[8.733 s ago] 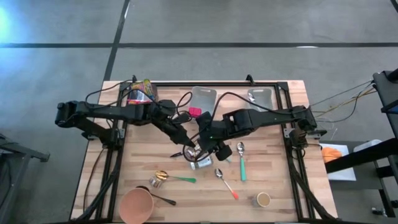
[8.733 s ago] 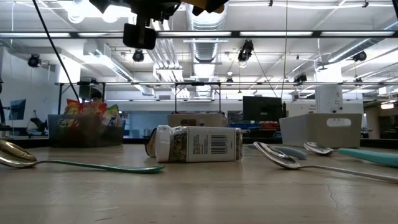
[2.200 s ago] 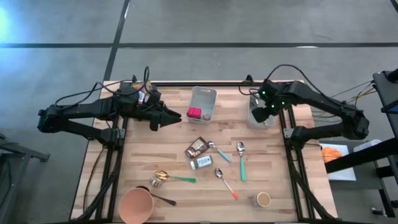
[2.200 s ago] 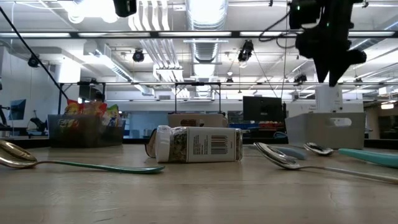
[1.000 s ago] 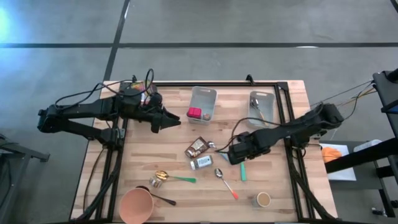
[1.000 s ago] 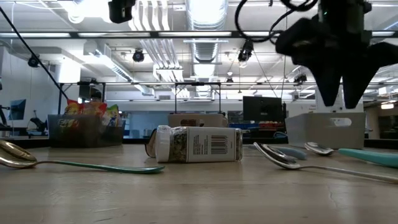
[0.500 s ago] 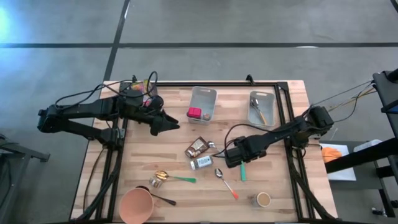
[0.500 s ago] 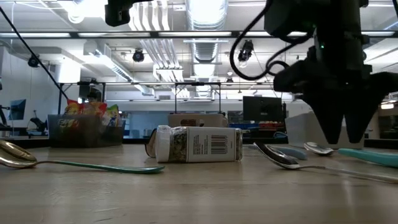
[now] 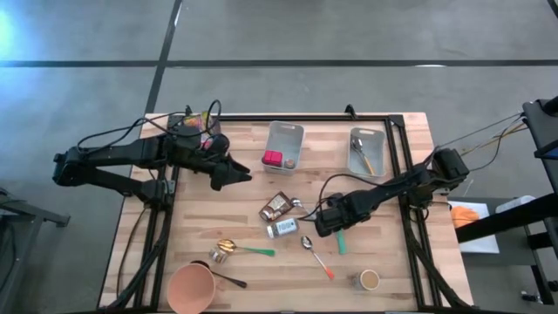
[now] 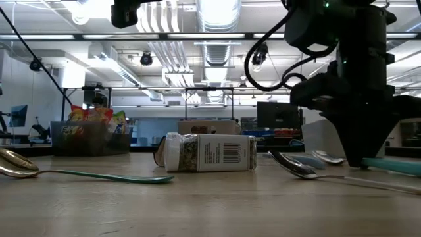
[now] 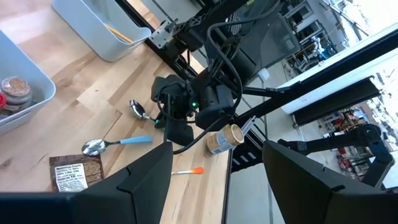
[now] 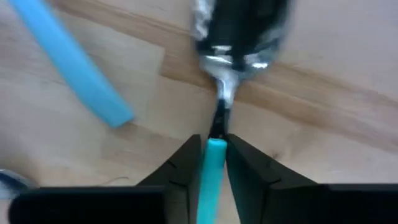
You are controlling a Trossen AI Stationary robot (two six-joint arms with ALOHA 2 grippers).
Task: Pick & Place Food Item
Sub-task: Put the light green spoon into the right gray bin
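Wooden planks of the table [image 9: 384,262] run under both arms, with a bright ceiling-lit hall behind in the low view. Down on those planks, the right gripper [image 12: 216,152] has its fingers [image 12: 181,163] pinched narrow against the teal handle of a spoon [image 12: 214,171], whose metal bowl lies just ahead of the fingertips. Just beside that gripper, toward the table's middle, lie the blue-handled spoon [image 9: 307,213], the spice jar [image 9: 282,228] on its side and the brown packet [image 9: 275,206]. Nearer the front edge lies the orange-tipped spoon [image 9: 317,257], and a small cup [image 9: 370,279] stands beyond it. Well apart, the left gripper [image 9: 245,176] hangs above the table's left rear with its fingers spread and nothing between them, near the grey bin [image 9: 292,135].
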